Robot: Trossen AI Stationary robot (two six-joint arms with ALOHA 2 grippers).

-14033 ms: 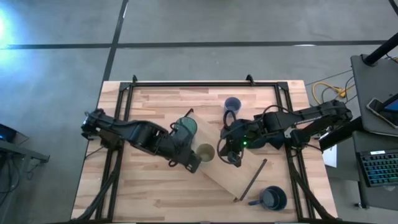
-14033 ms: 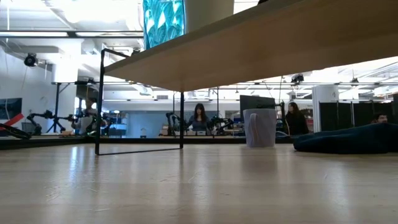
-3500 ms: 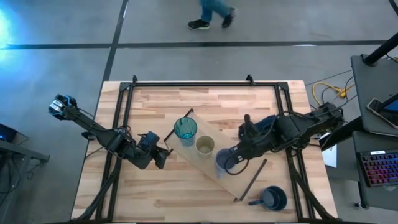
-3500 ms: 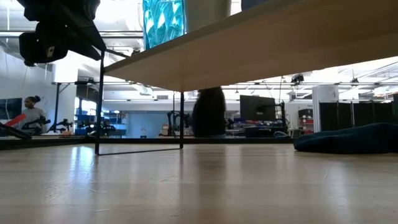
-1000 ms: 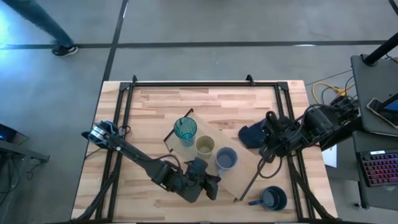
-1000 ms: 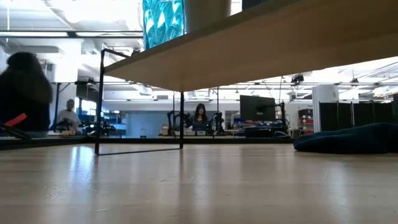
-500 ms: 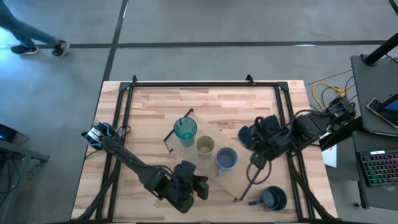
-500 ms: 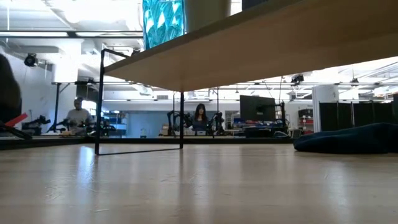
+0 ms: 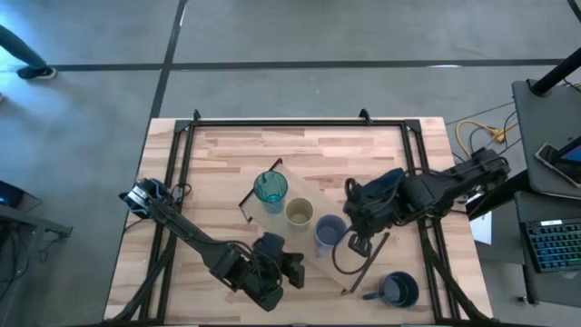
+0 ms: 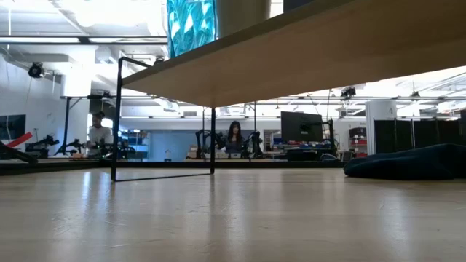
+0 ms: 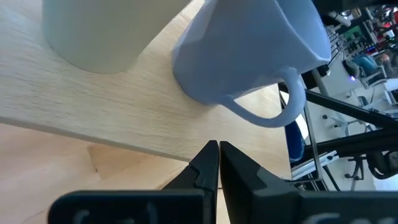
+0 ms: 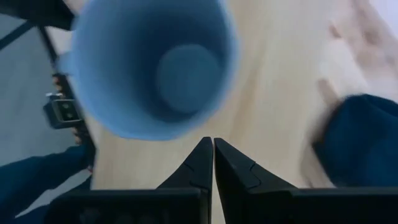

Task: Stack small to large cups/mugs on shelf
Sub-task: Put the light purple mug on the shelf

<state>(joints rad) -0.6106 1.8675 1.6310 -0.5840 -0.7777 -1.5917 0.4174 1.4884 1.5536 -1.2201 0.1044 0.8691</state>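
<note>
The shelf [image 9: 309,238] lies slantwise across the middle of the table. On it stand the teal tumbler [image 9: 270,191], the olive cup [image 9: 300,213] and the periwinkle cup [image 9: 329,233] in a row. The navy mug [image 9: 398,291] stands on the table at the near right. My right gripper [image 9: 352,238] is shut, right beside the periwinkle cup [image 12: 155,68] on its right side, above rim height. My left gripper [image 9: 300,270] is shut and empty near the shelf's near edge, pointing at the periwinkle cup [image 11: 249,56]. My right gripper's shut fingertips [image 12: 208,146] stand right at the periwinkle cup's rim [image 12: 186,127], coming slanting down from the table's right. I cannot tell whether they touch it. The cup stands upright on the shelf.
A dark blue cloth [image 9: 377,186] lies on the table under my right arm and shows in the low view [image 10: 408,161]. Thin dark bars [image 9: 368,263] close the shelf's right end. People are in the room beyond the table.
My right gripper has swung from the table's right side toward the left and now stands at the periwinkle cup. My left gripper has drawn back a little toward the table's left. The cups and the shelf have not moved.
</note>
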